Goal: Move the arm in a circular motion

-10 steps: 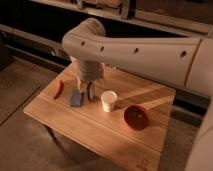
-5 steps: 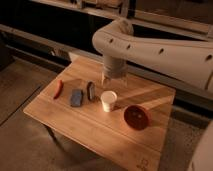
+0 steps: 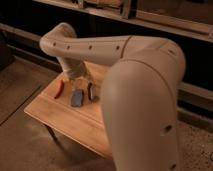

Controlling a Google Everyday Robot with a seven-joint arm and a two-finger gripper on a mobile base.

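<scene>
The arm (image 3: pixel 140 85) is beige-grey, made of thick rounded segments with rows of small dark holes. It fills the right half of the camera view. It reaches left to an elbow (image 3: pixel 59 40), then bends down toward the wooden table (image 3: pixel 65 122). The gripper (image 3: pixel 82 82) hangs at its end, well above the table's far part, over a grey-blue flat object (image 3: pixel 76 98) and a small dark object (image 3: pixel 91 92).
A red elongated object (image 3: pixel 59 90) lies at the table's left end. The table's right part is hidden behind the arm. Dark shelving and rails (image 3: pixel 165 22) run along the back. Bare floor (image 3: pixel 20 100) lies to the left and in front.
The arm has swung from the table's middle and right toward the left. Its large segment now sits close to the camera and hides the white cup and red bowl.
</scene>
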